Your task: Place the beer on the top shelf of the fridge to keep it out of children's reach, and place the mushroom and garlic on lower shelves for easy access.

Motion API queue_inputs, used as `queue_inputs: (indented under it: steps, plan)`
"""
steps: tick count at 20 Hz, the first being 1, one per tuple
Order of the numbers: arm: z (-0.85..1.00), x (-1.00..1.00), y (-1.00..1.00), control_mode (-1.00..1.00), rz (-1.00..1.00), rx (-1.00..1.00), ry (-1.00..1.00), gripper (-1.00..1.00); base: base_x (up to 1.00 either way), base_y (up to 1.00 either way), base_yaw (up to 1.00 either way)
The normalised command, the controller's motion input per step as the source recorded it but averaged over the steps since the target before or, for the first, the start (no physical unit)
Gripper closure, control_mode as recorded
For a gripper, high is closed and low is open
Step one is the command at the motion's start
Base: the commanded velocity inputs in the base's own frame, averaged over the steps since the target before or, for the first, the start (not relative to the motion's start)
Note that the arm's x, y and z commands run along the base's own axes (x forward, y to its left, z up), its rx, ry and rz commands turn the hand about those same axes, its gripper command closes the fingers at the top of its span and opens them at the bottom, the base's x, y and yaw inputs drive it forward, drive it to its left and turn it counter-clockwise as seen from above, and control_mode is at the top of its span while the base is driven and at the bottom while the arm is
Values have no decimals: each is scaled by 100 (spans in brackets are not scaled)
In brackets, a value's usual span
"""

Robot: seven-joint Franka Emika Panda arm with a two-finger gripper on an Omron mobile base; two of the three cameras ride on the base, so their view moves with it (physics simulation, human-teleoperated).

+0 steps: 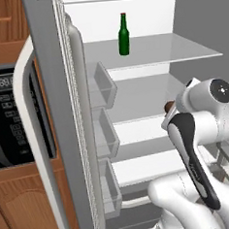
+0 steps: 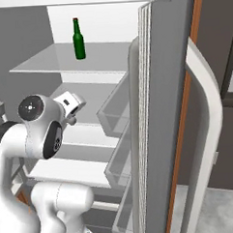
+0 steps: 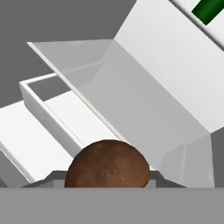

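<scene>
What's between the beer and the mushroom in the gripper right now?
In the left base view, just the top shelf: the beer stands on it, and the mushroom is held below it. Nothing else intervenes.

One beer [image 1: 123,35] stands in the fridge [image 1: 58,116], the single bottle in sight. One mushroom [image 3: 107,165] shows as a rounded brown cap. One fridge stands open, with two long curved door handles [image 1: 31,142]. Three clear door bins [image 1: 106,131] are stacked down the inside of each door. Four flat shelf panels can be counted in the left base view: one top shelf [image 1: 179,50] and three lower shelves [image 1: 137,129] under it. One black-fronted oven [image 1: 10,120] sits beside the fridge
</scene>
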Motion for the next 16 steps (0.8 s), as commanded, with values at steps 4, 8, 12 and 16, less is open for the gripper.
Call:
queue_inputs:
  steps: [4, 8, 12, 16]
  plan:
    - [-29, 54, 0, -100, 0, 0, 0, 100, 0, 0, 0]
    - [-21, 46, 0, -100, 0, 0, 3, 100, 0, 0, 0]
    - [-9, 35, 0, -100, 0, 0, 5, 100, 0, 0, 0]
    - [-5, 25, 0, -100, -10, 9, 2, 100, 0, 0, 0]
